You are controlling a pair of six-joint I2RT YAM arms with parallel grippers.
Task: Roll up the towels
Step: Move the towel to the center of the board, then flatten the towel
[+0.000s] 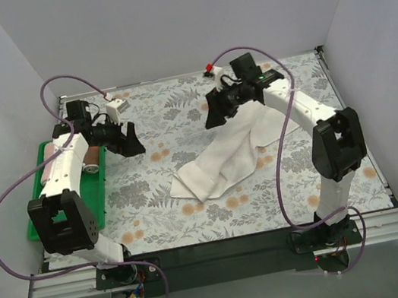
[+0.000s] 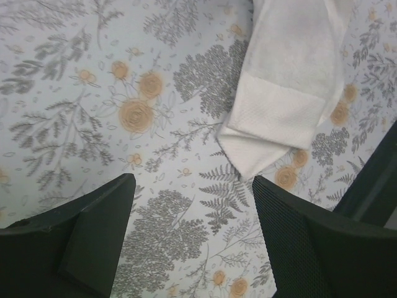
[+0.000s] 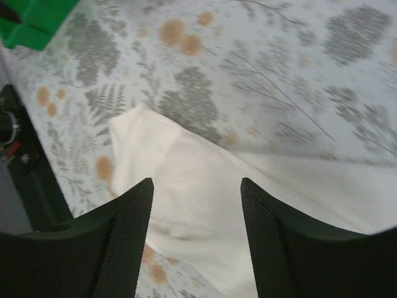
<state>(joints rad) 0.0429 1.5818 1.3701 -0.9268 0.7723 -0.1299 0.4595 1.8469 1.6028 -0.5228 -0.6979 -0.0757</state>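
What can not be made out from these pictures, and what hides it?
Top view: the left arm covers most of the green tray; the pinkish thing inside is unclear.
Top view: the right arm hides the cream towel's far end.
Left wrist view: the top edge cuts off the towel.
Right wrist view: blurred; the fingers hide part of the towel.

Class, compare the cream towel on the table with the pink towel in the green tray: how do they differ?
The cream towel is off-white, the pink towel salmon. The cream towel lies loose and rumpled on the table; the pink towel sits in the green tray, seemingly bundled. The cream towel shows far larger than the pink towel. Both are cloth.
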